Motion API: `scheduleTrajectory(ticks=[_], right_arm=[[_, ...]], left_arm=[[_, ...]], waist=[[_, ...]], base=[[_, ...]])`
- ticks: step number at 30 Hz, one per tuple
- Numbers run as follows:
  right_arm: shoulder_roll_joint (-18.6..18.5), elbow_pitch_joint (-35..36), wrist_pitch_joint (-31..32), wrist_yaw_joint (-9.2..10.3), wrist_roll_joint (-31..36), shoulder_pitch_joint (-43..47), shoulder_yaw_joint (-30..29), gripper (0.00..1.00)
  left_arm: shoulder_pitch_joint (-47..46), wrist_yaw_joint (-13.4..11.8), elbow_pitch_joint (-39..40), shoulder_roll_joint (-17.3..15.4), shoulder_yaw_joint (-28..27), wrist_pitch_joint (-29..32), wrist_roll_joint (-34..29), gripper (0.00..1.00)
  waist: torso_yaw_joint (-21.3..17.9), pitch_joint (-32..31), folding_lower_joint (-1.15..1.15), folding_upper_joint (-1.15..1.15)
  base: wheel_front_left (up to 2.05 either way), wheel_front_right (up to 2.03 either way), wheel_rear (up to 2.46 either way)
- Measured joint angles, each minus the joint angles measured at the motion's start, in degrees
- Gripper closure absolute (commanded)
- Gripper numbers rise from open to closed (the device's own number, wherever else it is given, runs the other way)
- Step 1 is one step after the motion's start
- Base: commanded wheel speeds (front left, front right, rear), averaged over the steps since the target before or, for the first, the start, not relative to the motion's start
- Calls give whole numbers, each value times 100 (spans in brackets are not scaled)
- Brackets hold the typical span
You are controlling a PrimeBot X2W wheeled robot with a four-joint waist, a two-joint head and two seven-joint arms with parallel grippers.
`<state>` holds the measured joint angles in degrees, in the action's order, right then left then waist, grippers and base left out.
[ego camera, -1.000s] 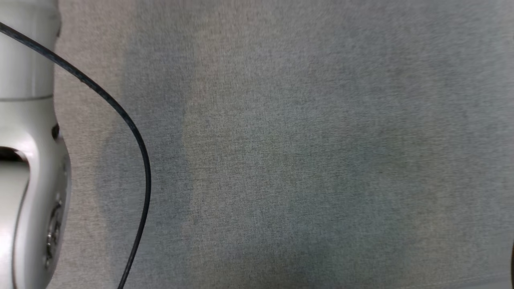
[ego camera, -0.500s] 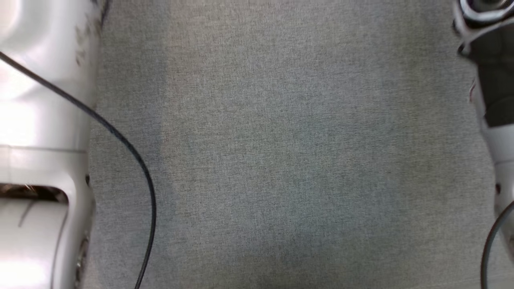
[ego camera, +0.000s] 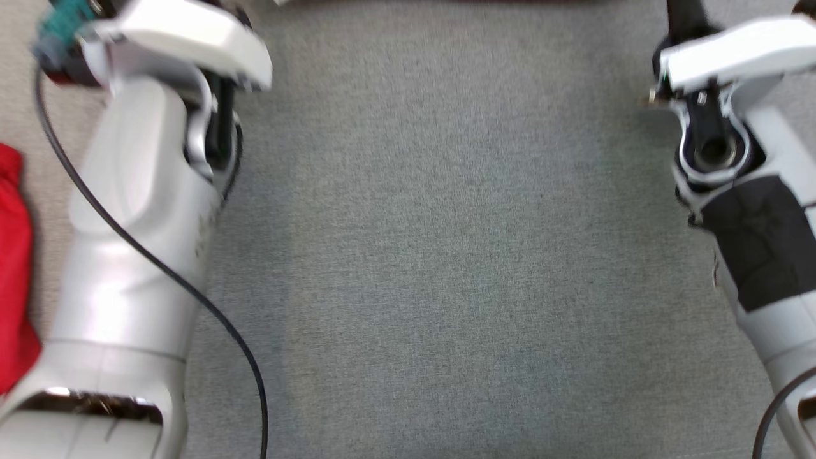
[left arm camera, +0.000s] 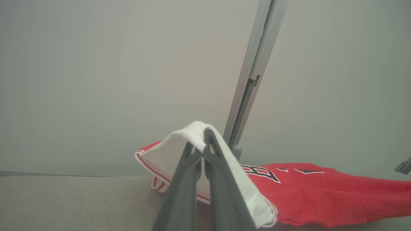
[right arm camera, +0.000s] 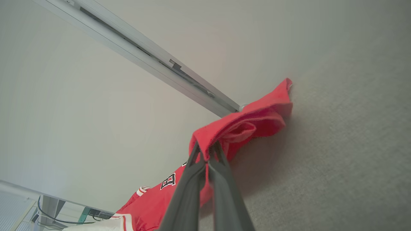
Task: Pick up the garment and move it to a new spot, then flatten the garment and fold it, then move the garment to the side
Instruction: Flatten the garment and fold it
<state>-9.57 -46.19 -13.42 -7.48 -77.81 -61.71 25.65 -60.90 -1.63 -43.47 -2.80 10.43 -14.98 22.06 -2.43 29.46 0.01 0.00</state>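
Between two pincers [left arm camera: 201, 150] [right arm camera: 207, 153] — one garment [left arm camera: 314, 189]

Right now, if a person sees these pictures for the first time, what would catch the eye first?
The red garment with white trim stands out against the grey surface and the pale wall. The left gripper is shut on its white-trimmed edge and the right gripper on a red fold, each holding that part raised off the surface.

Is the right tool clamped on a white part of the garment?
No, the right tool pinches a red fold of the garment.
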Motion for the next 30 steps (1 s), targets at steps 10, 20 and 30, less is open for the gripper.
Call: scheduleTrajectory(ticks=[10,20,30], right_arm=[[-125,-288,291,0,-637,1118,359,100],[-163,-354,459,0,-1005,2177,467,100],[-282,-608,401,0,-1048,2885,594,100]], left_arm=[[1420,57,-9,-1,348,0,205,100],[2758,2,256,0,465,0,694,100],[3769,-49,705,1,499,0,1036,100]], waist=[[96,-894,0,0],[162,-1835,-1,0],[284,-2536,-1,0]], base=[[0,0,0],[0,0,0],[0,0,0]])
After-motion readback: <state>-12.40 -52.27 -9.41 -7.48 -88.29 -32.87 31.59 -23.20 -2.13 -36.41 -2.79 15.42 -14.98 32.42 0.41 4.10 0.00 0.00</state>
